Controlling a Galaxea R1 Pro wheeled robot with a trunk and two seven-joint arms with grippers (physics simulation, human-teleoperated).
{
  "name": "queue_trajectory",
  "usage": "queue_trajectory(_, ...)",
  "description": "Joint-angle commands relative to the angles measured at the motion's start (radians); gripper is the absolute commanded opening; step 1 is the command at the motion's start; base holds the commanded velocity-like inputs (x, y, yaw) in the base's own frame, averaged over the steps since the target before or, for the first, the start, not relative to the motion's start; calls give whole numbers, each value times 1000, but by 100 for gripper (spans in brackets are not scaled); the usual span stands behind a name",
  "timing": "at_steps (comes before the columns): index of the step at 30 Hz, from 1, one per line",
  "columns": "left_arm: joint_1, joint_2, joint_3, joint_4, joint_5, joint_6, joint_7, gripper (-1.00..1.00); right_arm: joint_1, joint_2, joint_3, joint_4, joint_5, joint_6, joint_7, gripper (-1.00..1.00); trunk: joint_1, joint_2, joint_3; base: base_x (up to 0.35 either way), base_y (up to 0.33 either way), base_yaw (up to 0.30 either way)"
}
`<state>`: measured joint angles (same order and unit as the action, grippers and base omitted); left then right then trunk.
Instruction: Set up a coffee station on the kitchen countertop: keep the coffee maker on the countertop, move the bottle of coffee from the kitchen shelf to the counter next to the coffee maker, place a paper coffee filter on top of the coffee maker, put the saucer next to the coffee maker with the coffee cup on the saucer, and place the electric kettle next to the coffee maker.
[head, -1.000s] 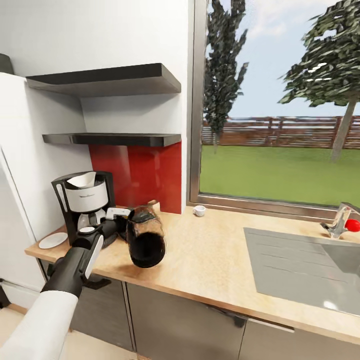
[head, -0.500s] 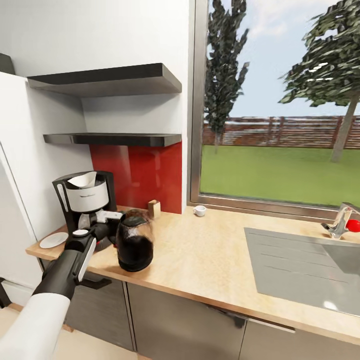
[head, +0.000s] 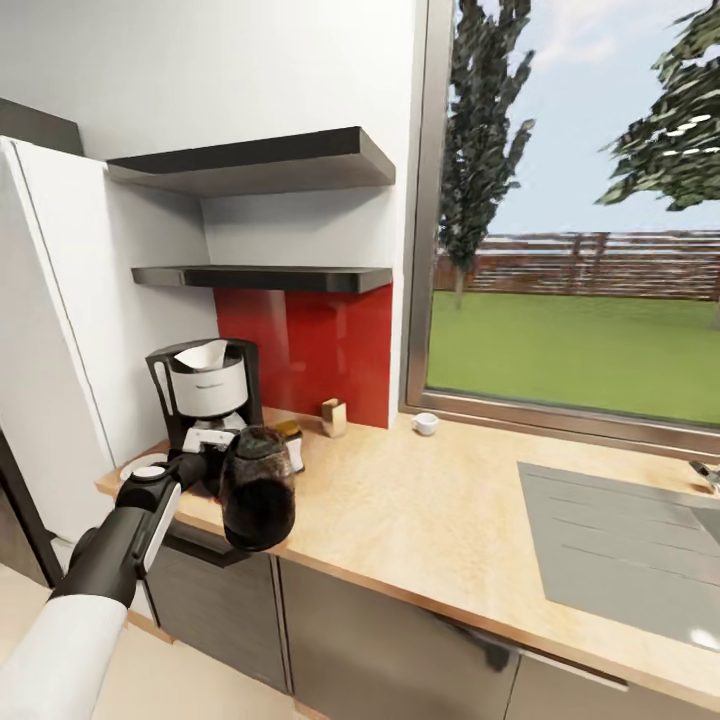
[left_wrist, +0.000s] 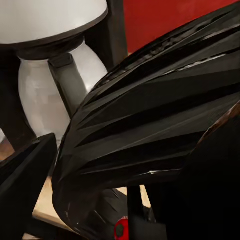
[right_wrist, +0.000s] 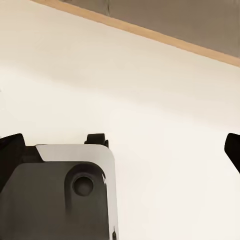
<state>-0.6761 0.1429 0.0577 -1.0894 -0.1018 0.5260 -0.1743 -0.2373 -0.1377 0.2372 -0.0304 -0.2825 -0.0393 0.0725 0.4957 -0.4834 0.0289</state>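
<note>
Head view: the left claw (head: 212, 462) grips the kettle (head: 257, 500) from the side, just off the bench (head: 420, 520) at its front edge, right in front of the coffee maker (head: 207, 398). The kettle looks roughly upright, its base overhanging or level with the bench lip; I cannot tell whether it touches the wood. A white filter (head: 205, 353) sits in the top of the coffee maker. The saucer (head: 143, 466) lies on the bench at the maker's far side, partly hidden by the arm. A small jar (head: 291, 441), probably the coffee bottle, stands beside the maker, and the cup (head: 426, 424) sits well apart by the window sill, not on the saucer. In the left wrist view the kettle's dark ribbed body (left_wrist: 150, 125) crowds the lens, with the maker's glass carafe (left_wrist: 45, 100) just behind it. The right claw (right_wrist: 120, 145) hangs over pale floor with its fingers spread wide and nothing between them. The main risk, as I judge it: released here, the kettle could tip off the edge, since its footing on the bench looks marginal. Pushing it inward could knock the carafe or nudge the jar. The arm also passes close over the saucer and could sweep it.
</note>
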Motion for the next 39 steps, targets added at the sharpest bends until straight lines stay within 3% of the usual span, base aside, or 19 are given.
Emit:
queue_trajectory(1,0,0,2,-1,-12,3,-5,-100,0,0,8,1,-11,-4,4,100,0,-1,0,0,0,166)
queue_trajectory(17,0,-6,-4,3,-10,2,43,-100,0,0,8,1,-11,-4,4,100,0,-1,0,81,0,13)
queue_trajectory(36,1,-11,-2,96,-9,-17,52,-100,0,0,8,1,-11,-4,4,100,0,-1,0,75,0,0)
queue_trajectory(39,1,-15,-2,103,-7,-48,53,-100,0,-2,8,1,-11,-4,4,100,0,-1,0,0,0,0)
